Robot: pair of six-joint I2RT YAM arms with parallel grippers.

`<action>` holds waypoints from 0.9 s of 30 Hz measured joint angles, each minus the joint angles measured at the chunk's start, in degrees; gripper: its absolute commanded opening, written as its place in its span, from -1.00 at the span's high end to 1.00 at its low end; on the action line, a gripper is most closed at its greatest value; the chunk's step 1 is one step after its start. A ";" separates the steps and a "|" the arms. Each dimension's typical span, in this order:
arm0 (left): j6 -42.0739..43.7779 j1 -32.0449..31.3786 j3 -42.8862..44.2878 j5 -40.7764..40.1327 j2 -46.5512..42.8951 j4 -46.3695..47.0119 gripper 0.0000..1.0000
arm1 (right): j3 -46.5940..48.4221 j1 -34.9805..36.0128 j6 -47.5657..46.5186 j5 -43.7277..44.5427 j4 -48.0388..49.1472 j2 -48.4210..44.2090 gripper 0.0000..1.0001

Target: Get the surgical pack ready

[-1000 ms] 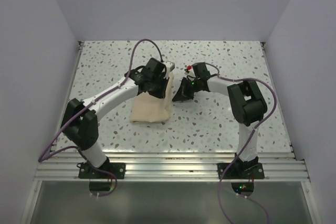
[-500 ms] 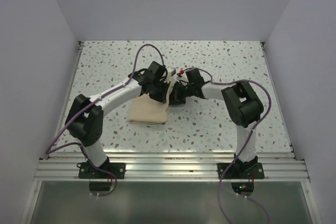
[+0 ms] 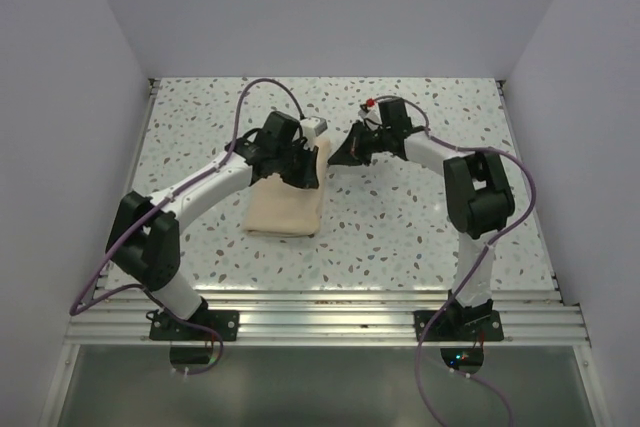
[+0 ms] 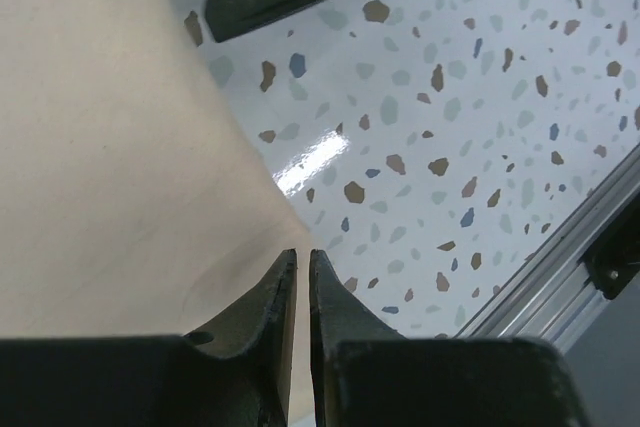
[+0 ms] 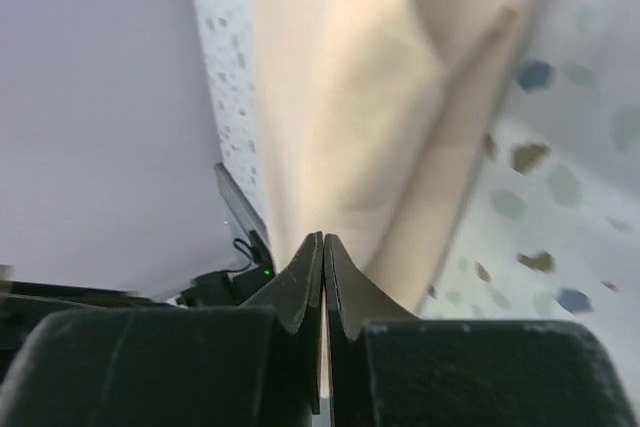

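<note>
Top external view: the folded tan cloth sheet [image 3: 285, 209] lies left of centre on the speckled table [image 3: 430, 227]. The left gripper [image 3: 305, 175], jaws at a narrow slit, hangs over its far right corner; any grip on cloth is indeterminate. The right gripper [image 3: 338, 159], jaws pressed together, sits beside that corner.

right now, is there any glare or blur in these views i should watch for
Top external: even light and sharp. Left wrist: a bright glare streak on the table, otherwise clear. Right wrist: the cloth and the table speckles are smeared out of focus; only its fingers look fairly crisp.
</note>
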 measured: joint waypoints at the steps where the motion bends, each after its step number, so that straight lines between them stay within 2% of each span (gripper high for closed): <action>1: 0.00 0.00 -0.66 1.33 0.00 1.29 0.73 | 1.38 0.28 0.94 -0.42 0.98 0.00 1.00; 7: 0.00 0.00 -6.58 7.78 0.70 8.35 0.73 | 5.20 1.14 8.20 -2.67 10.64 3.19 1.00; 14: 0.13 -0.04 -11.96 11.56 4.13 13.88 0.78 | 7.04 3.21 11.47 -4.63 13.22 13.49 1.00; 19: 0.31 -0.02 -13.05 11.34 6.82 14.14 0.87 | 6.84 2.97 11.98 -6.36 13.88 14.78 1.00; 27: 0.61 2.16 -11.19 11.74 11.45 11.93 0.88 | 8.22 -0.22 11.06 -7.50 13.55 16.33 1.00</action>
